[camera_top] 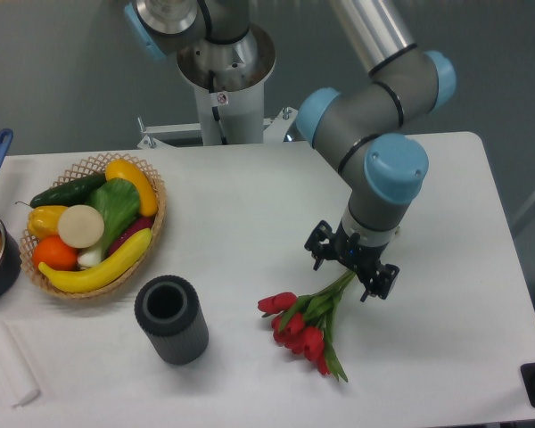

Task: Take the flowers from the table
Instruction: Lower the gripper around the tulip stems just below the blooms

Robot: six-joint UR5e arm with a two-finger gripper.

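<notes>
Flowers: flowers point(308, 318) lying flat on the table point(250, 205), red heads pointing toward the black cylinder point(170, 319), stems running up under the gripper.
Gripper: gripper point(351, 267) coming down over the stems, jaws spread wide, still well above them, gripping nothing.
Progress: approach still under way; closing on the stems and lifting are not yet done.
Surroundings: wicker basket point(96, 223) sitting well left of the flowers, beyond the cylinder.

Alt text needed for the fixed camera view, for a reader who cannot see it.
A robot arm's open gripper is above the stems of a bunch of red tulips, the flowers, lying on a white table. To the left stand a dark cylinder and a wicker basket of produce.
</notes>
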